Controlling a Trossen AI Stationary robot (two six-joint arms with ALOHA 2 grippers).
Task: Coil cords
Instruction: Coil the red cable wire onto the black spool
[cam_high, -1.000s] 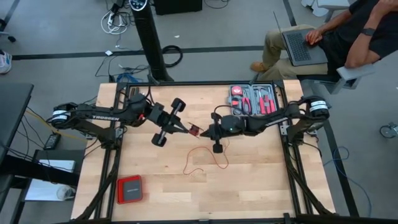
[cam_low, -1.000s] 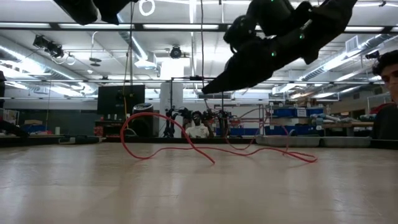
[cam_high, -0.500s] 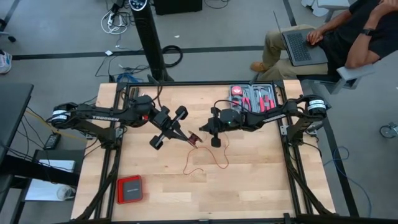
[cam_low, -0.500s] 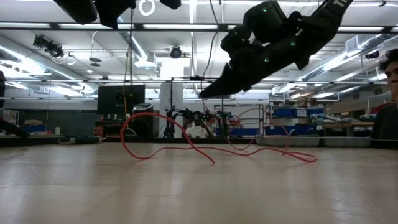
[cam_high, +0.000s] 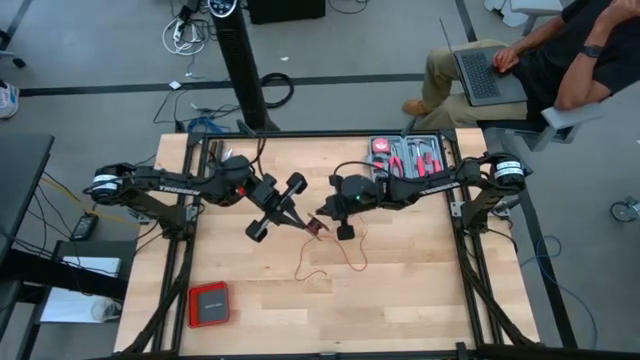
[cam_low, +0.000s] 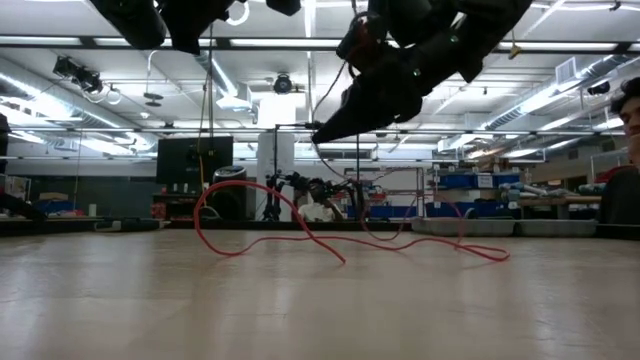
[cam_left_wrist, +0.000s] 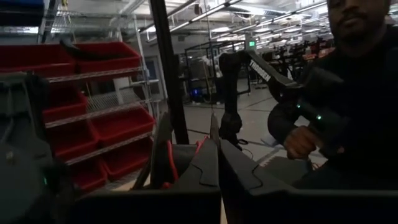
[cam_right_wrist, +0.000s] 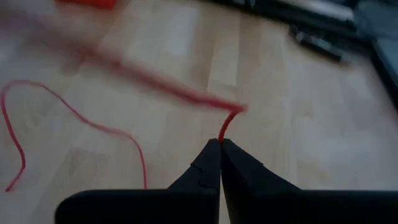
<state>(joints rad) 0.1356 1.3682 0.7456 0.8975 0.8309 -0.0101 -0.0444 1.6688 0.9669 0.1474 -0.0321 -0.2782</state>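
Your right gripper (cam_right_wrist: 219, 144) is pinched on the thin, limp red wire cord (cam_high: 335, 255) trailing across the wooden table (cam_high: 420, 290), so grip it near the small coil bundle clamped in the left gripper (cam_high: 308, 223).

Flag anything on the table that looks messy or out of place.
Only the red cord stands out: it sprawls in loose loops across the mid-table instead of lying coiled. The right gripper pinches it partway along, with the left gripper close beside it. The tool tray looks orderly.
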